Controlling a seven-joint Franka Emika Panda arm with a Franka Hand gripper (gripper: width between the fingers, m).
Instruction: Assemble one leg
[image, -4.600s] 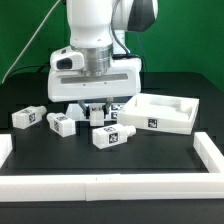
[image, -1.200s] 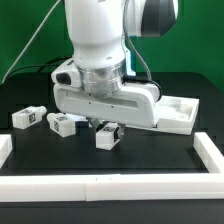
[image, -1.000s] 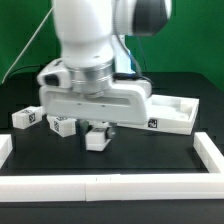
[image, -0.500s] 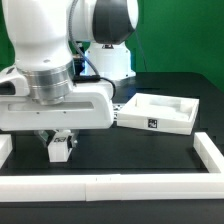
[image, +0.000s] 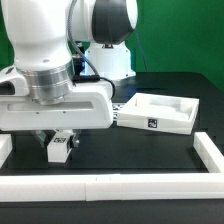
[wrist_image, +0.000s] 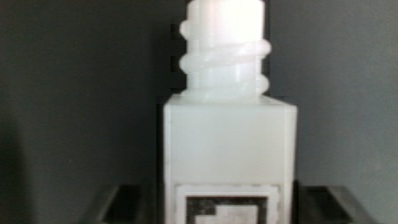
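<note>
My gripper (image: 60, 142) is starting to open around one leg (image: 59, 152), a small white oblong block with a black-and-white marker on its side. The leg lies on its side on the black table, at the exterior view's left near the front. In the wrist view the leg (wrist_image: 226, 130) fills the middle. Its threaded peg points away from the camera, and a dark finger (wrist_image: 135, 203) stands at each side of its marker end. The other legs are hidden behind the arm.
The large flat white tray-like piece with raised rim (image: 185, 122) lies at the exterior view's right. A low white wall (image: 130, 186) runs along the front and turns up at the right side (image: 210, 152). The arm's bulky white hand (image: 55, 105) covers the left half.
The arm has swung to the exterior view's left and nearer the camera, carrying the leg away from the tray-like piece. In the last half second the arm moved only slightly.
</note>
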